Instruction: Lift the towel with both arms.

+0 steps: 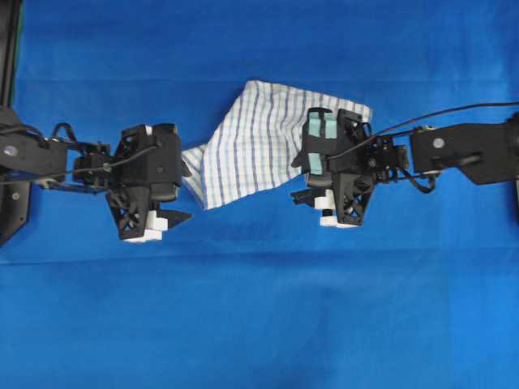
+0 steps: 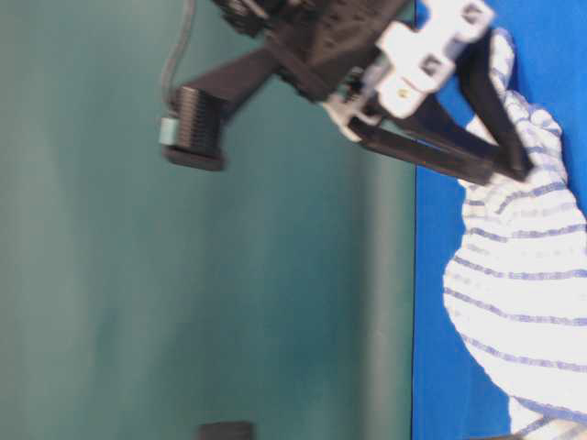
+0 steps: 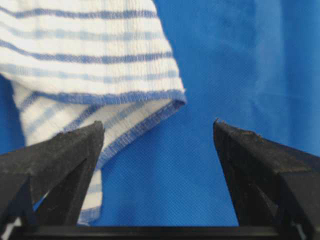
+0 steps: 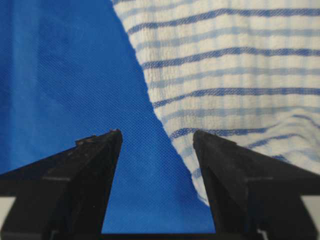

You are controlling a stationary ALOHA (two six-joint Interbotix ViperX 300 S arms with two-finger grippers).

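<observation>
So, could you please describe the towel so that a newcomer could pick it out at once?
Start from the blue cloth-covered table; between the two black robot arms lies a crumpled white towel with thin blue stripes. It is the only pale, soft, striped thing there.

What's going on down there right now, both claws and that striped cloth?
Left gripper open, empty. Right gripper open, empty. Towel crumpled on the blue cloth, not gripped. Nothing in the way.

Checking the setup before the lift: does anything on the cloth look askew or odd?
Only the white, blue-striped towel: it lies crumpled and skewed on the blue cloth, one corner folded over. No damage or spill shows.
</observation>
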